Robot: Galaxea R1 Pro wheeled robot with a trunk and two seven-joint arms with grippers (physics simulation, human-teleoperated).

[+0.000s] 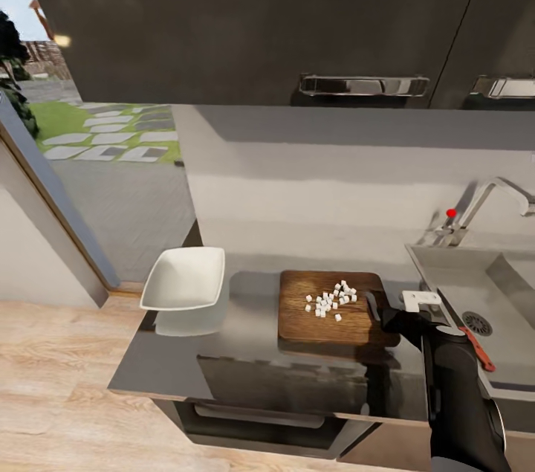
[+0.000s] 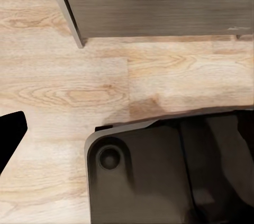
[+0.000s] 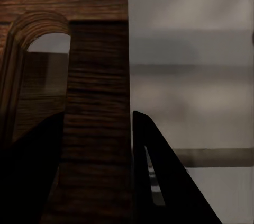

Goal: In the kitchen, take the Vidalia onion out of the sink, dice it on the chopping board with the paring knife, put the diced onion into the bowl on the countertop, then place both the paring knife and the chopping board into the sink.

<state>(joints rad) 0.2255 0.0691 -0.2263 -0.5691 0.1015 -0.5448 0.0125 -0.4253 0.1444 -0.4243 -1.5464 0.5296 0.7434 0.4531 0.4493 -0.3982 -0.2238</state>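
The dark-brown chopping board [image 1: 312,323] lies on the grey countertop [image 1: 186,368], with several small white cubes of diced onion [image 1: 330,300] on its far half. My right gripper [image 1: 379,308] is at the board's right end. In the right wrist view the right gripper [image 3: 98,115] has its two dark fingers pressed on either side of the wooden strip beside the slot handle of the chopping board [image 3: 98,75]. The white bowl [image 1: 184,277] stands empty to the board's left. The paring knife [image 1: 478,351], red handle towards me, lies in the sink [image 1: 446,271]. One black fingertip [image 2: 10,135] of my left gripper shows over the wooden floor.
The faucet [image 1: 494,197] and its red knob [image 1: 450,213] stand behind the sink, whose drain [image 1: 476,323] is open to view. Dark upper cabinets [image 1: 260,11] hang overhead. The counter ends just left of the bowl, above wooden floor [image 1: 52,383]. The robot base [image 2: 159,176] is below my left arm.
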